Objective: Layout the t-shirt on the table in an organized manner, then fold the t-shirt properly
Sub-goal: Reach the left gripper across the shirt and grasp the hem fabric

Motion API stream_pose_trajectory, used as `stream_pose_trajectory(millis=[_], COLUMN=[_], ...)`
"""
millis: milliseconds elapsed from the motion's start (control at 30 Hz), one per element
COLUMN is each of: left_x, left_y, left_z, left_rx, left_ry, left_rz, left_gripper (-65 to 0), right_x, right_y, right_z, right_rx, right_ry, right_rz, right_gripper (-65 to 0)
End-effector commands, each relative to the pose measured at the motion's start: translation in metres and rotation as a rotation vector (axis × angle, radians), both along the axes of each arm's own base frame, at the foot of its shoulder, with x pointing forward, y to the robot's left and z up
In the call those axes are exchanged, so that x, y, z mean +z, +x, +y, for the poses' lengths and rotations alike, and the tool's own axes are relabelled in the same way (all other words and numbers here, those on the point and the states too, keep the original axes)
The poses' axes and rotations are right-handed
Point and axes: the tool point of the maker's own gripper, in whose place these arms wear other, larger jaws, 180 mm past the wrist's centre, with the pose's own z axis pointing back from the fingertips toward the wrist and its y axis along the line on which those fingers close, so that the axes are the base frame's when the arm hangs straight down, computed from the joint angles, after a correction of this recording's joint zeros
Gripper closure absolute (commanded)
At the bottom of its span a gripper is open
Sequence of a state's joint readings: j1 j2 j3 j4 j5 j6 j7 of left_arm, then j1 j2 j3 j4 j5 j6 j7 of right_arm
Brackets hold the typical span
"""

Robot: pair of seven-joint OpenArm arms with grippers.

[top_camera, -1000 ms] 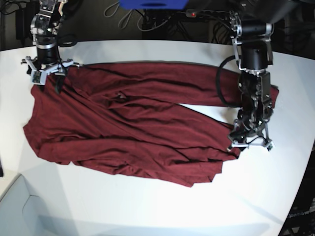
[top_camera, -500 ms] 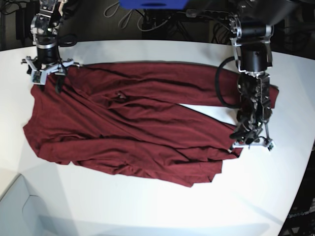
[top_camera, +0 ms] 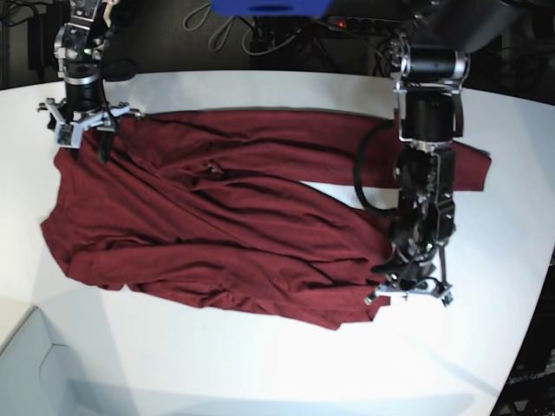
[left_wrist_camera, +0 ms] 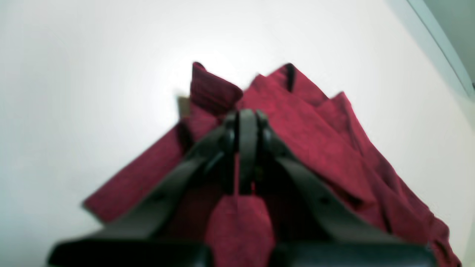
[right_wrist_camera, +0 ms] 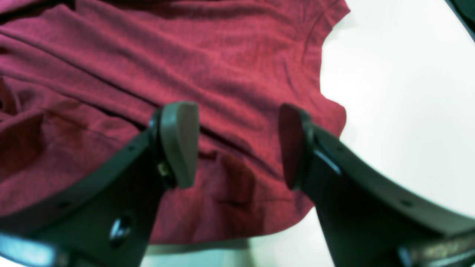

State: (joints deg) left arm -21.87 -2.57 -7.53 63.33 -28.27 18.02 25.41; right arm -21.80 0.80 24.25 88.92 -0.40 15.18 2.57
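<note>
The dark maroon t-shirt (top_camera: 225, 234) lies wrinkled and spread across the white table (top_camera: 260, 364). My left gripper (top_camera: 408, 293) stands at the shirt's near right edge. In the left wrist view it (left_wrist_camera: 246, 122) is shut on a fold of the t-shirt (left_wrist_camera: 315, 141), and cloth hangs down from the closed tips. My right gripper (top_camera: 82, 134) hovers at the shirt's far left corner. The right wrist view shows it (right_wrist_camera: 237, 144) open just above the t-shirt (right_wrist_camera: 222, 55), near the cloth's edge, with nothing between its fingers (right_wrist_camera: 180, 144).
Cables and dark equipment sit behind the table's far edge, with a blue object (top_camera: 269, 7) at the top. The table's curved edge (top_camera: 538, 295) runs close to the left arm on the right side. A pale grey surface (top_camera: 35, 364) shows at the lower left.
My left gripper has closed on the shirt's right edge and moved toward the near side and slightly left, taking the cloth with it. The right gripper has stayed put, open.
</note>
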Motion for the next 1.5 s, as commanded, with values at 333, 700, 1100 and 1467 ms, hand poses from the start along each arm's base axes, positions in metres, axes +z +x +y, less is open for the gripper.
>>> stream_pose_trajectory(millis=[333, 700, 1100, 1467], left_x=[0.047, 0.08, 0.109, 0.112], left_y=[0.036, 0.042, 0.065, 0.067], left_z=[-0.013, -0.02, -0.04, -0.037], left_rx=[-0.01, -0.018, -0.031, -0.03], left_ry=[-0.01, -0.024, -0.064, -0.05], left_rz=[-0.109, -0.194, -0.244, -0.248], left_gripper=[0.0, 0.0, 0.0, 0.0], right_x=[0.013, 0.013, 0.013, 0.013], right_y=[0.004, 0.006, 0.006, 0.007], right_z=[-0.004, -0.004, -0.004, -0.004], right_rx=[-0.003, -0.004, -0.004, -0.004], right_ry=[-0.016, -0.013, -0.013, -0.014], right_rz=[-0.047, -0.048, -0.048, -0.051], right_gripper=[-34.0, -34.0, -34.0, -34.0])
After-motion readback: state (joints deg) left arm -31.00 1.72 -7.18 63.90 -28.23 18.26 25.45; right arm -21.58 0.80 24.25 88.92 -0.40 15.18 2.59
